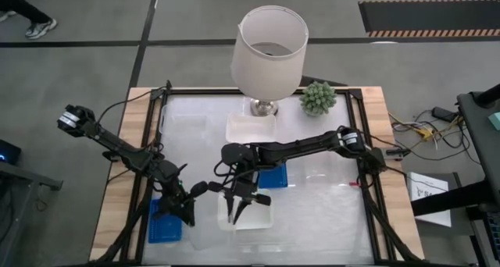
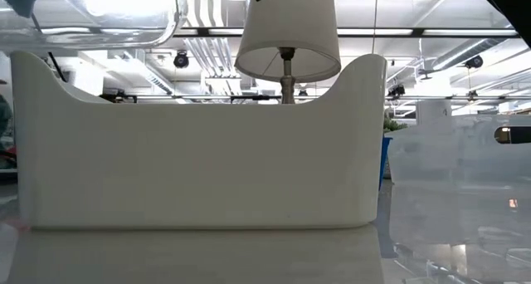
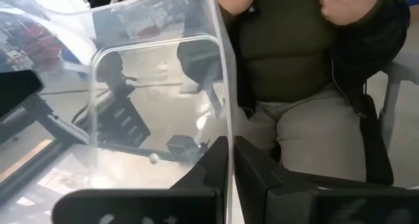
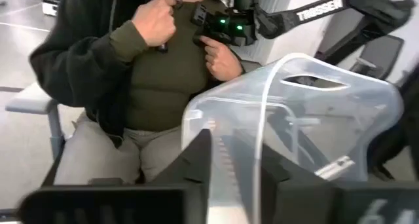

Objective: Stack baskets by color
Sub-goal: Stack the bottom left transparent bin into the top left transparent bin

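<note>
Stacking looks barely begun: blue baskets lie apart, one (image 1: 166, 229) at the front left, another (image 1: 273, 177) mid-table, and a white basket (image 1: 251, 128) sits by the lamp (image 1: 268, 52). The right gripper (image 1: 233, 212) is pinched on a clear container's (image 1: 248, 218) wall; the left gripper (image 1: 190, 208) grips clear plastic too.

White baskets (image 1: 251, 127) (image 1: 246, 216); blue baskets (image 1: 165, 228) (image 1: 273, 178) flat.
</note>
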Motion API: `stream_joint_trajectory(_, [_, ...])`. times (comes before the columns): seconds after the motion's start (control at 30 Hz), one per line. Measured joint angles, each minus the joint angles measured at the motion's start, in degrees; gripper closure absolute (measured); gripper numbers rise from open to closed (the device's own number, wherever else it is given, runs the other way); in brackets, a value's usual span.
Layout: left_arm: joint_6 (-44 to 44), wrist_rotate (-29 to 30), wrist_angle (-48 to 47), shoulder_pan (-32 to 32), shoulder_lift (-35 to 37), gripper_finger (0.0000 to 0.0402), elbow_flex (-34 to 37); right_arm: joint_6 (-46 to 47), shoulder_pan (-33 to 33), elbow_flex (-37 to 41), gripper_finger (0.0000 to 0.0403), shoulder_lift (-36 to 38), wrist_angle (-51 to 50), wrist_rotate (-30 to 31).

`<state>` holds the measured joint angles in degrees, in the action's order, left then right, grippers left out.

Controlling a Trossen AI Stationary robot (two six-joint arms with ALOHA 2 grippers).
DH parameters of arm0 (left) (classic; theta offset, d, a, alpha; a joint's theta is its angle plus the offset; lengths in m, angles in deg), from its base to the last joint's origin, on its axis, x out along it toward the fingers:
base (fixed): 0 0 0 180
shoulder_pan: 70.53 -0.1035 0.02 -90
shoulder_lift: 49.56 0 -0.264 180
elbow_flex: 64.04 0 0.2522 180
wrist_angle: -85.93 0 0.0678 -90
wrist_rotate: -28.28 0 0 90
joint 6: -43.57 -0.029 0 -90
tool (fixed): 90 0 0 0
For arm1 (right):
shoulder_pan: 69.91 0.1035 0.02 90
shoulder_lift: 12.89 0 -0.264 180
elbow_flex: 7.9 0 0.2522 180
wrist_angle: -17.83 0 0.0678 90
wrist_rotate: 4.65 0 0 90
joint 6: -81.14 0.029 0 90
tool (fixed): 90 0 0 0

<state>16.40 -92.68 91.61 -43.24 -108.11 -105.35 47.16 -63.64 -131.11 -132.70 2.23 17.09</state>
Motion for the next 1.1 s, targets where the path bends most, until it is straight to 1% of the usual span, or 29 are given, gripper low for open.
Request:
stream_joint_trajectory(0.07, [0.58,-0.07,0.05,-0.22,0.04,0.0401,0.00,-0.17,0.01,0.04,0.0382,0.00,-0.25,-0.99])
stream_joint_trajectory(0.1, [1.41,-0.16,0.13,-0.38,0.06,0.0401,0.00,-0.31,-0.03,0.07,0.0386,0.00,-0.33,-1.31])
stream_joint_trajectory(0.2, [4.13,-0.57,1.36,-0.95,0.07,0.0400,0.00,-0.35,-0.04,0.07,0.0388,0.00,-0.03,-1.47])
stream_joint_trajectory(0.3, [5.34,-0.50,1.55,-1.20,0.07,0.0386,0.00,-0.35,-0.06,0.07,0.0388,0.00,0.01,-1.27])
stream_joint_trajectory(0.4, [5.73,0.10,2.21,-1.37,0.07,0.0354,0.00,-0.33,-0.06,0.07,0.0389,0.02,-0.01,-0.83])
stream_joint_trajectory(0.5, [5.82,2.37,2.00,-1.35,0.23,0.0314,0.00,-1.06,-0.30,0.07,0.0390,0.11,-1.06,-0.68])
stream_joint_trajectory(0.63, [5.85,5.54,-1.74,-1.35,1.28,0.0266,0.00,-1.01,-0.53,0.07,0.0390,0.11,-1.78,0.01])
stream_joint_trajectory(0.77, [6.88,9.39,-8.19,-1.37,4.16,0.0235,-0.15,-1.20,-0.98,0.07,0.0390,0.58,-4.41,1.76])
stream_joint_trajectory(0.83, [7.36,13.09,-10.91,-1.37,6.37,0.0227,-0.15,-1.43,-1.04,0.07,0.0390,1.22,-6.08,3.03])
stream_joint_trajectory(0.97, [7.27,21.13,-15.74,-1.37,11.23,0.0223,-0.15,-4.23,-1.04,0.07,0.0390,3.26,-10.86,6.64])
stream_joint_trajectory(1.1, [7.01,29.23,-21.29,-1.35,16.57,0.0223,-0.15,-6.60,-1.04,0.07,0.0390,5.56,-16.92,13.08])
